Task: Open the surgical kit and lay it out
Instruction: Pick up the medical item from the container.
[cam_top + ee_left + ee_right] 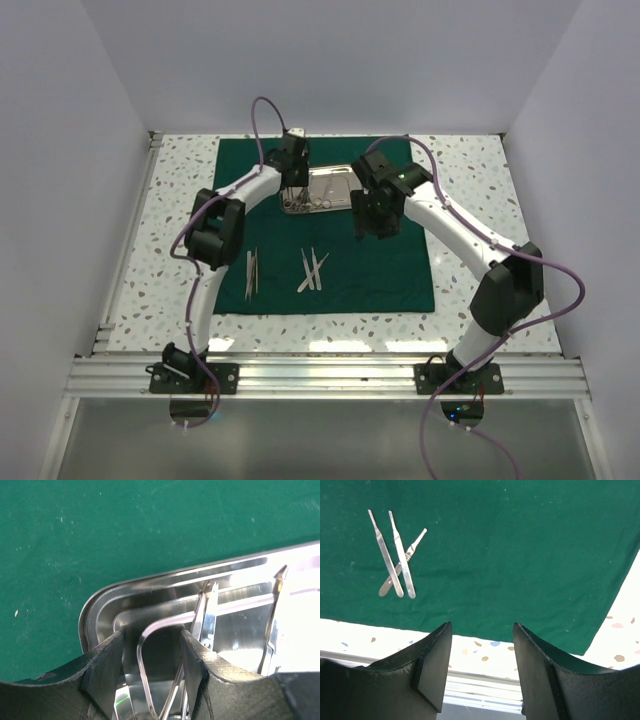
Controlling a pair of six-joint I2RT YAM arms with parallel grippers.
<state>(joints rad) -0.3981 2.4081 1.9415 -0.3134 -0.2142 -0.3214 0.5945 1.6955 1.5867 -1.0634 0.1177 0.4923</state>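
Observation:
The dark green cloth (390,270) lies spread flat on the table. At its back stands the shiny steel tray (335,178) with thin silver instruments (210,615) in it. My left gripper (292,198) reaches down into the tray's left end. In the left wrist view it (152,642) is open, and the tray's floor shows between its fingers. Silver tweezers (250,272) and three crossed slim instruments (313,270) (397,560) lie on the cloth's near part. My right gripper (375,225) (482,630) hovers open and empty above the cloth, right of the tray.
Speckled white tabletop (470,652) surrounds the cloth (520,555). An aluminium rail (330,375) runs along the near edge with both arm bases on it. White walls close in the left, back and right. The tray's raised rim (100,605) curves round my left fingers.

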